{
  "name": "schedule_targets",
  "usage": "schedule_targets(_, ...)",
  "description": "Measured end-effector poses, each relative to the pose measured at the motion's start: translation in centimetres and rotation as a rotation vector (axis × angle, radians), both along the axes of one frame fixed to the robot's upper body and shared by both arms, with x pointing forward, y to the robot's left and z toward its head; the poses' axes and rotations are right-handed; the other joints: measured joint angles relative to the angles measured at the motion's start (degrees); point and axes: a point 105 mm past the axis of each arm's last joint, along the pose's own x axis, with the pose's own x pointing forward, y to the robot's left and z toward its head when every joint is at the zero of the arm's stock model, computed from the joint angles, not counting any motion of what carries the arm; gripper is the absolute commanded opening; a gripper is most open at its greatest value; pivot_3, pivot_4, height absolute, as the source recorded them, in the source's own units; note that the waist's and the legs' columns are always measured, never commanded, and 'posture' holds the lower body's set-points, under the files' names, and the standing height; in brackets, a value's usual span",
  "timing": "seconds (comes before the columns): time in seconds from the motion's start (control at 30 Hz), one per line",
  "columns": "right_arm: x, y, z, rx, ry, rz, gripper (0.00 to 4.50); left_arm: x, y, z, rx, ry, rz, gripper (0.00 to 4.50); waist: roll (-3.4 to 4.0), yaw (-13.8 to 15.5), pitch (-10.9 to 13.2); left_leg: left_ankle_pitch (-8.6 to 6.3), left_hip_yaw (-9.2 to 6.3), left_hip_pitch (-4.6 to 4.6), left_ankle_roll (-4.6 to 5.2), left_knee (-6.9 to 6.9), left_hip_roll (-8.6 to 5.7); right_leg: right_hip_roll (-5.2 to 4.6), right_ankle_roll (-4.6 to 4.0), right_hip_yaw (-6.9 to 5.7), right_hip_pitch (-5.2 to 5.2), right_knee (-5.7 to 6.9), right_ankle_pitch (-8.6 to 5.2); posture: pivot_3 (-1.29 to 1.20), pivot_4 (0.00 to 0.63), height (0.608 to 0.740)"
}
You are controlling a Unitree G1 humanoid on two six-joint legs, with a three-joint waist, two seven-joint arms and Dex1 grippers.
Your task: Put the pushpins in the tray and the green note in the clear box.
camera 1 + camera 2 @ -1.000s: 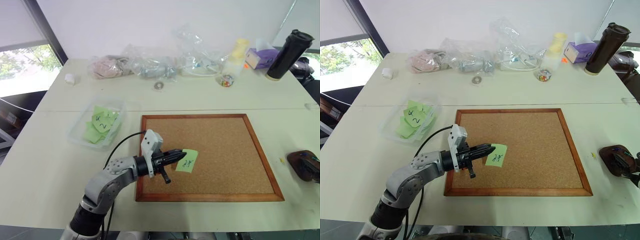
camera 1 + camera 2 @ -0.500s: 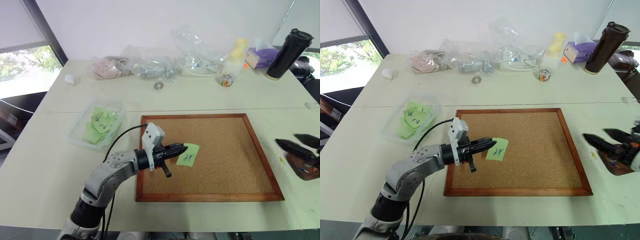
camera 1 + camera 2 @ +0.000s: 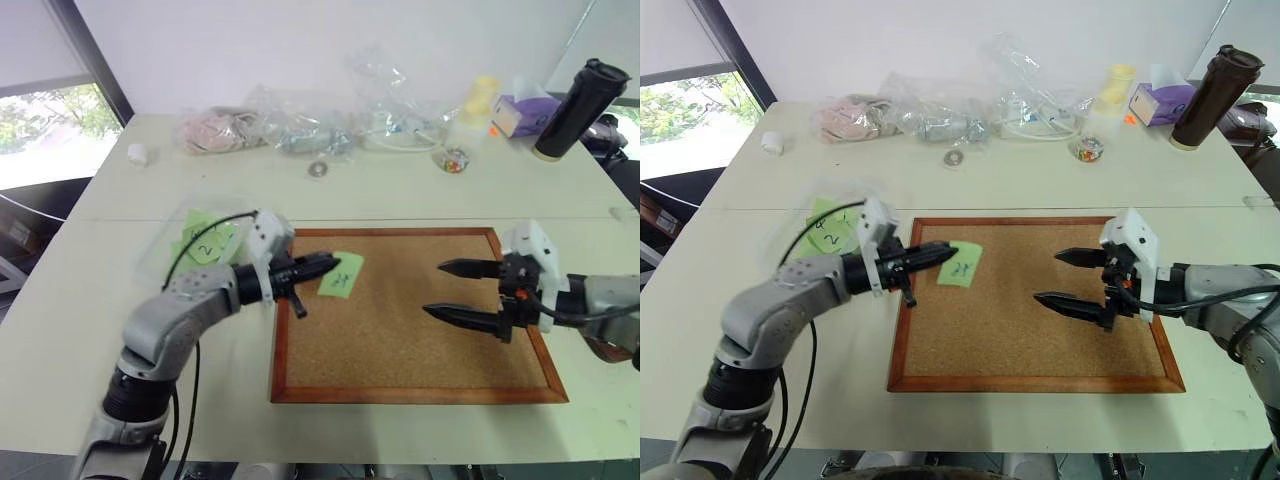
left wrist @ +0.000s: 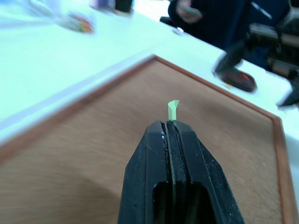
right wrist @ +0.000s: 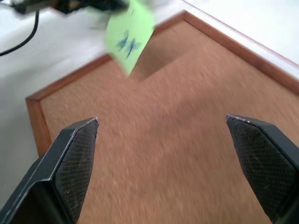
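The left gripper [image 3: 325, 266] has its fingers clamped on one edge of the green note [image 3: 341, 275]. The note is held clear of the surface, over the far-left part of the corkboard [image 3: 400, 340]. In the left wrist view the note [image 4: 173, 109] shows edge-on, projecting from between the closed fingertips.

The right gripper [image 3: 447, 291] is positioned over the right half of the corkboard. It points left toward the note, and its fingers stand wide apart with nothing between them. In the right wrist view the note [image 5: 129, 35] hangs above the board beyond the two separated fingers [image 5: 70, 161].

The clear box [image 3: 165, 250] sits on the table to the left of the corkboard, partly covered by the left arm. It contains several light green notes [image 3: 207, 247] bearing handwritten numbers.

The tray [image 3: 612, 350] is at the right edge of the table, largely hidden behind the right arm; its contents cannot be determined. A small jar of coloured pins [image 3: 453, 160] stands on the far side of the table.
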Motion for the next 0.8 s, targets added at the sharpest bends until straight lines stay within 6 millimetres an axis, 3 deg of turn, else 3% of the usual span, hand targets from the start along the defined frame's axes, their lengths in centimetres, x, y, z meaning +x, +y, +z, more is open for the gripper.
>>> schedule_targets(0.1, 0.4, 0.9, -0.3, 0.009, -0.004, 0.031, 4.47, 1.2, 3.8, 2.7, -0.001, -0.071, 0.145, 0.00, 0.00, 0.0, 0.0, 0.00, 0.01, 0.00, 0.00, -0.05, 0.01, 0.00, 0.00, 0.00, -0.05, 0.01, 0.00, 0.00, 0.150, 0.730)
schedule_targets(0.17, 0.6, 1.4, -0.3, 0.001, -0.014, 0.055, 4.47, 1.7, 6.5, 3.3, 0.014, -0.074, 0.232, 0.00, 0.00, -0.1, 0.0, 0.00, 0.01, -0.01, 0.00, -0.07, 0.01, 0.00, 0.00, 0.00, -0.06, 0.00, 0.00, 0.00, 0.150, 0.730)
schedule_targets(0.27, 0.8, 2.1, -0.3, 0.001, -0.033, 0.089, 4.47, 2.6, 12.2, 4.0, 0.041, -0.064, 0.421, 0.00, -0.01, -0.2, 0.0, 0.00, 0.01, -0.01, -0.01, -0.12, 0.02, 0.01, 0.00, 0.00, -0.10, 0.02, 0.00, 0.00, 0.150, 0.730)
schedule_targets(0.37, 1.1, 2.3, -0.3, -0.008, -0.041, 0.099, 4.47, 2.6, 16.0, 3.3, 0.089, -0.049, 0.536, 0.00, -0.01, -0.1, 0.0, 0.00, 0.01, -0.01, -0.01, -0.12, 0.00, 0.00, 0.00, 0.00, -0.08, 0.00, 0.00, 0.00, 0.150, 0.730)
schedule_targets(0.43, 1.2, 2.6, -0.2, -0.005, -0.051, 0.118, 4.47, 2.6, 18.1, 1.8, 0.108, -0.006, 0.592, 0.00, -0.01, 0.2, 0.0, 0.00, -0.01, -0.01, -0.01, -0.10, -0.02, -0.01, -0.01, -0.03, -0.05, -0.01, 0.00, 0.00, 0.150, 0.730)
schedule_targets(0.57, 1.6, 2.8, -0.1, -0.024, -0.069, 0.136, 4.50, 2.5, 19.7, -1.0, 0.130, 0.064, 0.619, 1.51, -0.04, 0.0, 0.0, -0.01, -0.03, -0.02, -0.01, -0.10, -0.02, -0.05, -0.01, -0.03, -0.05, -0.02, 0.00, 0.00, 0.150, 0.730)
schedule_targets(0.67, 1.9, 2.5, -0.2, -0.030, -0.069, 0.126, 4.50, 2.4, 19.2, -3.2, 0.152, 0.119, 0.574, 3.01, -0.04, 0.0, 0.0, -0.01, -0.04, -0.03, -0.01, -0.11, -0.01, -0.05, -0.01, -0.03, -0.06, -0.01, 0.00, 0.00, 0.150, 0.730)
schedule_targets(0.77, 2.0, 2.4, -0.2, -0.038, -0.075, 0.123, 4.50, 2.3, 18.2, -3.6, 0.156, 0.134, 0.510, 4.46, -0.05, -0.1, 0.0, -0.01, -0.04, -0.04, -0.01, -0.11, 0.00, -0.05, -0.01, -0.02, -0.07, -0.01, 0.00, 0.00, 0.150, 0.730)
schedule_targets(0.8, 2.0, 2.3, -0.2, -0.038, -0.076, 0.122, 4.50, 2.2, 17.9, -3.6, 0.160, 0.134, 0.489, 4.46, -0.05, -0.1, 0.0, -0.01, -0.04, -0.04, -0.01, -0.12, 0.00, -0.05, -0.01, -0.02, -0.08, -0.01, 0.00, 0.00, 0.150, 0.730)
